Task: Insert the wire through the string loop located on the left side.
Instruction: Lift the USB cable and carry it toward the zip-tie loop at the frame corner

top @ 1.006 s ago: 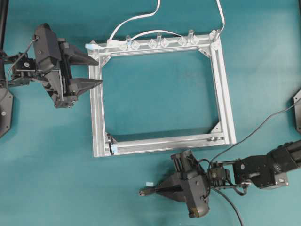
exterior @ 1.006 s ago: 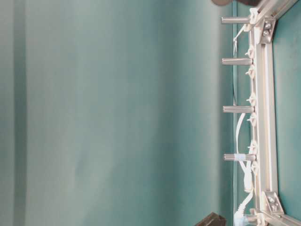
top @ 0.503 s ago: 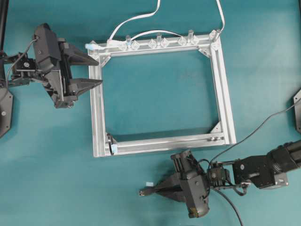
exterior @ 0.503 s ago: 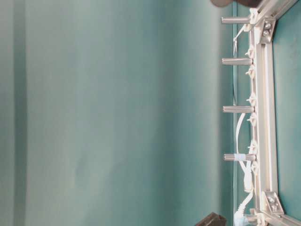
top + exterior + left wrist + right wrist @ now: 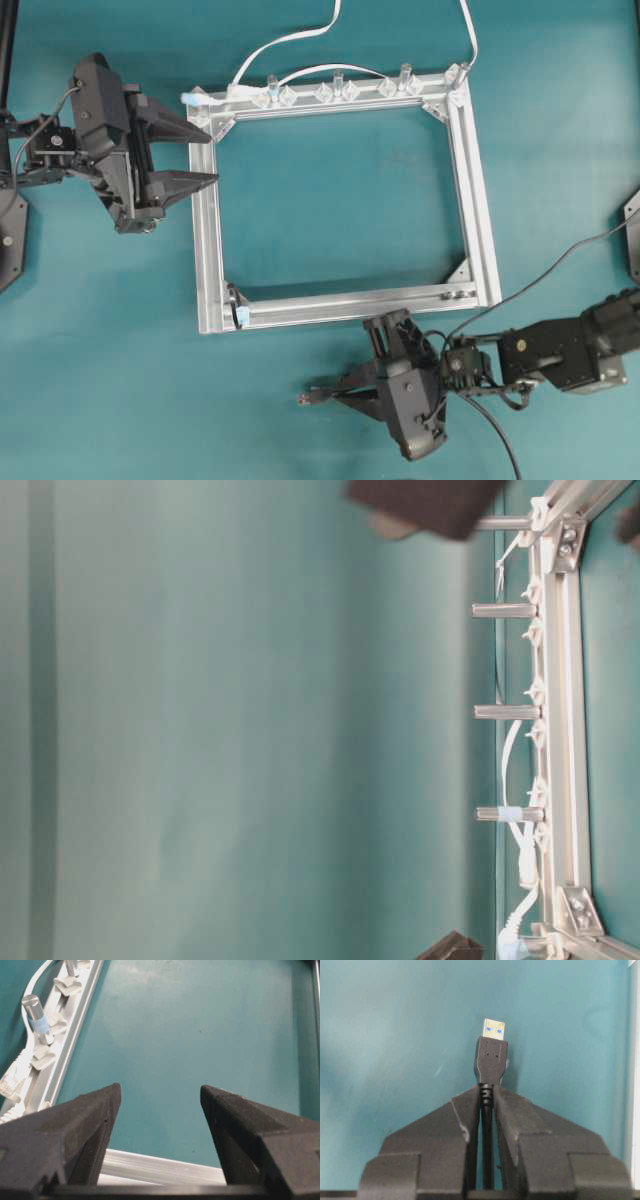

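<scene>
Teal table [image 5: 100, 350]: your right gripper [image 5: 340, 392] pinches wire [image 5: 487, 1110] behind plug, well apart from string loop [image 5: 237, 305]; threading not started; left gripper [image 5: 205, 158] gapes wide, holds nothing

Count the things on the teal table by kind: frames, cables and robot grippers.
Silver aluminium frame: 1
Cables: 2, the black USB-tipped wire and the white flat cable
Black robot grippers: 2, left gripper and right gripper
Total: 5
</scene>
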